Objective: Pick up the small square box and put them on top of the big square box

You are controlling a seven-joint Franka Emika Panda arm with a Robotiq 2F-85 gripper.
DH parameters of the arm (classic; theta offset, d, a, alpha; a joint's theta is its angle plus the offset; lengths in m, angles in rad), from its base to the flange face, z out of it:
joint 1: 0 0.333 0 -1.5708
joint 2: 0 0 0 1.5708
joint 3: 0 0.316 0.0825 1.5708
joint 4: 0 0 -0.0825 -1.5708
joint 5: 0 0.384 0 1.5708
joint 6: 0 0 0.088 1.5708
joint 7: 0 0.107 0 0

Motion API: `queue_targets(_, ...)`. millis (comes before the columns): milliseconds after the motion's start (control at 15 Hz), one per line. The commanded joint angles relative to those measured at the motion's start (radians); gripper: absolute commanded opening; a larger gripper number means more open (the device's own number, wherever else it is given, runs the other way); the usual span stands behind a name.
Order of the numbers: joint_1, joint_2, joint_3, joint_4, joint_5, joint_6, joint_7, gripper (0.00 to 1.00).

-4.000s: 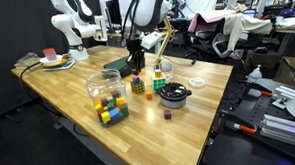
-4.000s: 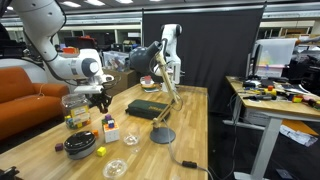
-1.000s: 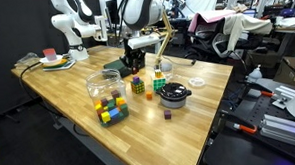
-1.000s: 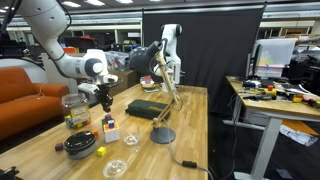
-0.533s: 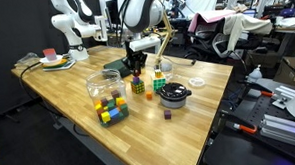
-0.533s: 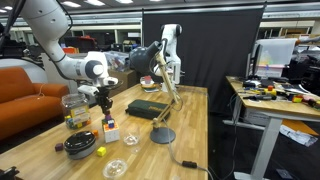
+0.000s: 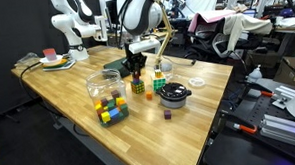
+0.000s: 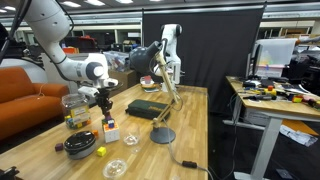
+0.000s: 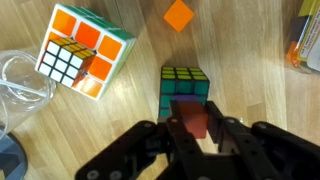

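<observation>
my tool is clenched on the small red cube, which looks lifted off the counter right over a green puzzle cube. the flat green box lies near on the counter. the cube looks light, stiff and smooth, so likely slippery. best hold is a pinch on two flat opposite faces at the middle, and the puzzle cube top looks flat enough to take it.

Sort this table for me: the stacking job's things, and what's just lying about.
Job in hand:
pincer, shut on the small red cube
green puzzle cube

Lying about:
jar of coloured cubes
white-and-orange puzzle cube
loose orange cube
purple cube
</observation>
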Motion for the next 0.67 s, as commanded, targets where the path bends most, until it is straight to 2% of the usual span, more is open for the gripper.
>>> queue_targets(0,0.001,0.012,0.001,0.028,0.027,-0.032,-0.011,0.07)
queue_targets(333,-0.001,0.018,0.001,0.036,0.028,-0.036,-0.011,0.07)
queue_targets(400,-0.003,0.018,0.003,0.038,0.031,-0.041,-0.013,0.38)
queue_targets(467,-0.003,0.018,0.004,0.039,0.033,-0.045,-0.013,0.55)
queue_targets(600,-0.005,0.015,0.005,0.037,0.036,-0.046,-0.015,0.66)
